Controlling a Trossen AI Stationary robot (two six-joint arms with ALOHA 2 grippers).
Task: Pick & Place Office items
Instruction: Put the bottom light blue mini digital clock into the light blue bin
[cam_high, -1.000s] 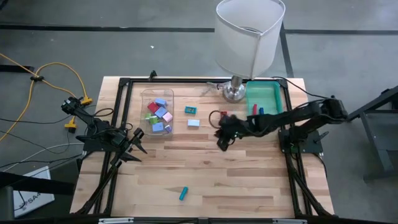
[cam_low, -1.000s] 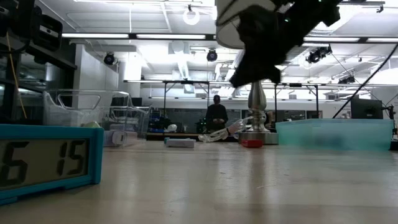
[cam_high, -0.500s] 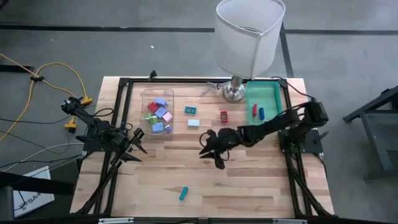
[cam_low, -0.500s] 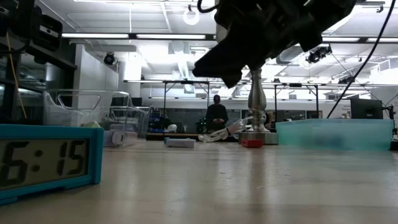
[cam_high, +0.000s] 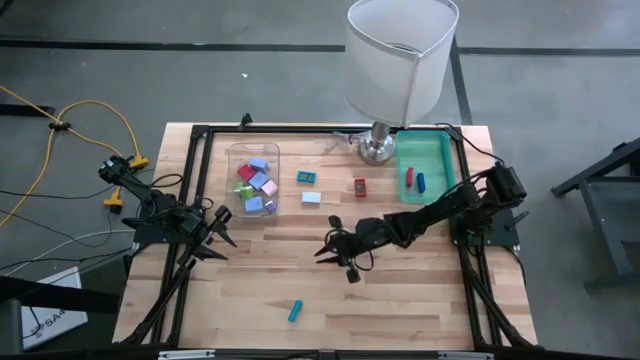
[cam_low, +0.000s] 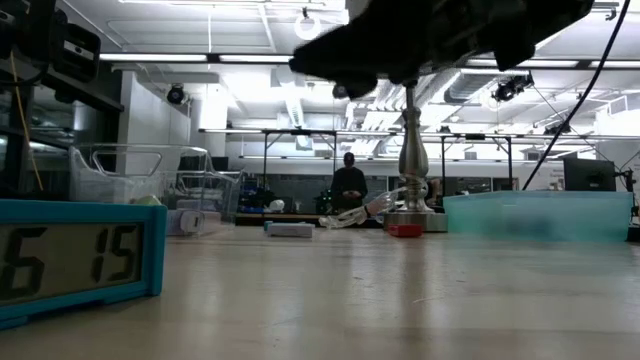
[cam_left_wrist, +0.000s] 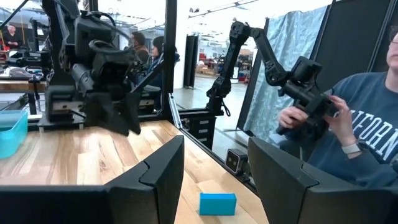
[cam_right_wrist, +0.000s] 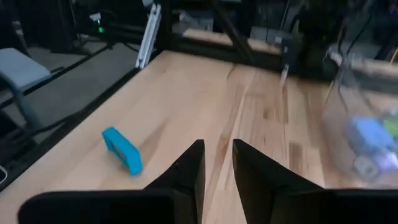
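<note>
**Right pincer over mid-table, nothing in its grip**

While the right arm reaches out across the wooden table (cam_high: 400, 300), its right pincer (cam_high: 338, 252) hangs above the middle of the boards with its fingers (cam_right_wrist: 186, 171) set a narrow gap apart, holding nothing and touching nothing. Ahead of it, nearer the front edge, stands a small teal clock (cam_high: 295, 311) on bare wood, well apart from the fingertips; the right wrist view shows it as a bright blue oblong (cam_right_wrist: 122, 150) standing upright.

Behind the pincer, towards the lamp (cam_high: 400, 55), sit a red piece (cam_high: 360, 186), a pale blue block (cam_high: 311, 198) and a teal piece (cam_high: 307, 177), each on its own on the table. Left of those, a clear bin (cam_high: 236, 158) holds a heap of pink, red, light blue and green bits. At the far right corner a green tray (cam_high: 438, 150) holds a red piece and a dark blue piece side by side.

The left pincer (cam_high: 222, 231) waits at the table's left edge, its fingers (cam_left_wrist: 155, 180) spread a little and holding nothing.
</note>
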